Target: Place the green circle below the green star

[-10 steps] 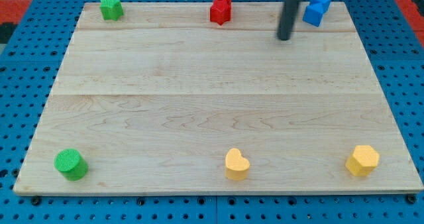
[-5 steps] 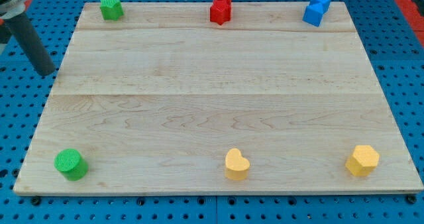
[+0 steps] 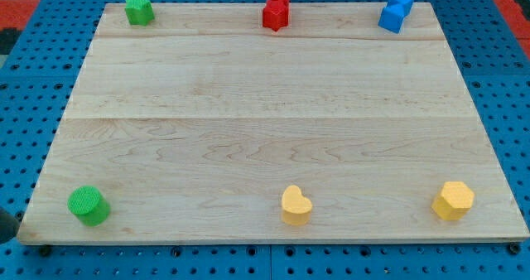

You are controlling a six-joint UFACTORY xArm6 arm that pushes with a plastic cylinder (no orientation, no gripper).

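The green circle [image 3: 88,205] stands at the wooden board's [image 3: 265,106] bottom left corner. The green star [image 3: 138,10] sits at the top left corner, far above the circle. Only a dark sliver of my rod shows at the view's left edge. My tip [image 3: 7,235] is off the board, a short way left of the green circle and not touching it.
A red block [image 3: 277,8] sits at the top middle and a blue block [image 3: 396,11] at the top right. A yellow heart [image 3: 296,205] is at the bottom middle and a yellow hexagon [image 3: 452,200] at the bottom right. Blue pegboard surrounds the board.
My rod swept from the top right, near the blue block, across to the left edge, then down to the bottom left beside the green circle. No block has moved.
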